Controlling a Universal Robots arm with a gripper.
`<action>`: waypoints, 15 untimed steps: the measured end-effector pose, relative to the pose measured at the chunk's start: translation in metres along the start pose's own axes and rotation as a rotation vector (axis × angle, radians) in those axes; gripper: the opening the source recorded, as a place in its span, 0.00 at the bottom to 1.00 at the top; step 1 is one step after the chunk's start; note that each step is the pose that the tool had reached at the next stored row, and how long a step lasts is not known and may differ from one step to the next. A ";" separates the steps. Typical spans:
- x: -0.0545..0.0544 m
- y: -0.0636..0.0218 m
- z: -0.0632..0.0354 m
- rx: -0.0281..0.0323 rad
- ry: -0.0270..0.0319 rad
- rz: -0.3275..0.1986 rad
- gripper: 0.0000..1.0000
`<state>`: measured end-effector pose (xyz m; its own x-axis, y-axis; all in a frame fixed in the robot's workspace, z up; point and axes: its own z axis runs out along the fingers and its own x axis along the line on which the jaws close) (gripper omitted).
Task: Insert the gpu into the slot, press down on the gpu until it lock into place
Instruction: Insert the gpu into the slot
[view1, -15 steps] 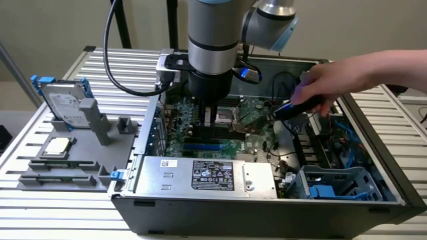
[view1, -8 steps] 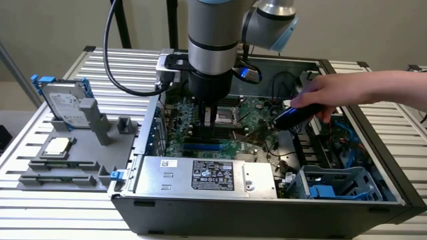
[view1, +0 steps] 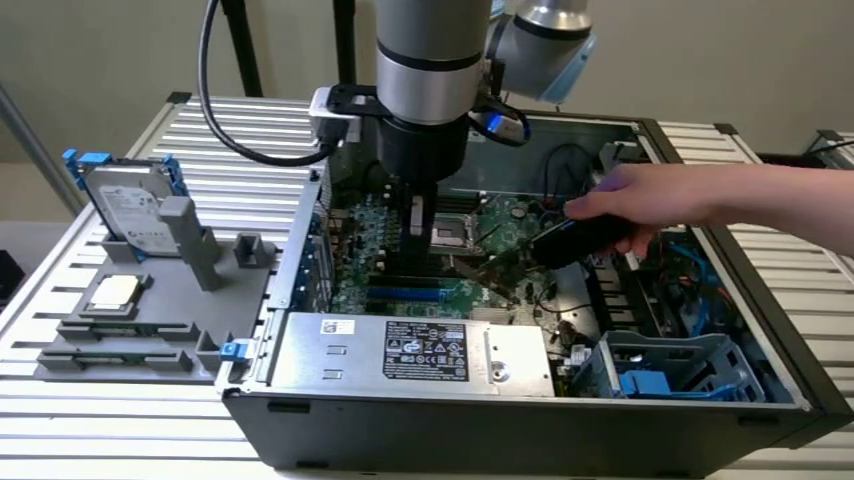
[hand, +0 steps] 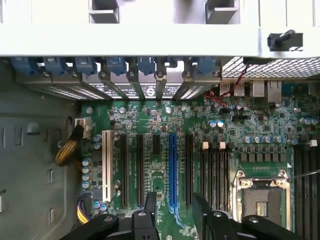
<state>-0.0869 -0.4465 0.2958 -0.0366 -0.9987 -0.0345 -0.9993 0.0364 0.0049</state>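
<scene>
A person's hand (view1: 667, 200) reaches in from the exterior view's right. It holds the gpu (view1: 577, 243), a small black card, above the motherboard inside the open computer case (view1: 534, 440). The slot (hand: 173, 170) is a long bright-blue strip on the green board, and it also appears in the exterior view as the slot (view1: 407, 295). My gripper (hand: 175, 207) hangs over the board near the end of the blue slot, open, with nothing between its fingers (hand: 150, 202). In the exterior view my gripper (view1: 416, 255) is to the left of the hand and the card, apart from both.
A silver labelled power-supply box (view1: 414, 350) lies along the case's near side. Black sockets (hand: 140, 170), a white slot (hand: 106, 165) and the processor socket (hand: 260, 200) flank the blue slot. A grey fixture with a hard drive (view1: 134, 210) stands on the exterior view's left, and a blue drive cage (view1: 667, 365) on its right.
</scene>
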 end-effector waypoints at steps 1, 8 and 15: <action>0.000 0.0000 -0.0042 0.0000 -0.0001 0.000 0.42; -0.001 0.0002 -0.0359 0.0000 0.0000 0.000 0.42; -0.002 0.0003 -0.0623 0.0000 0.0000 0.000 0.42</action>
<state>-0.0869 -0.4466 0.3581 -0.0365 -0.9987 -0.0345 -0.9993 0.0364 0.0049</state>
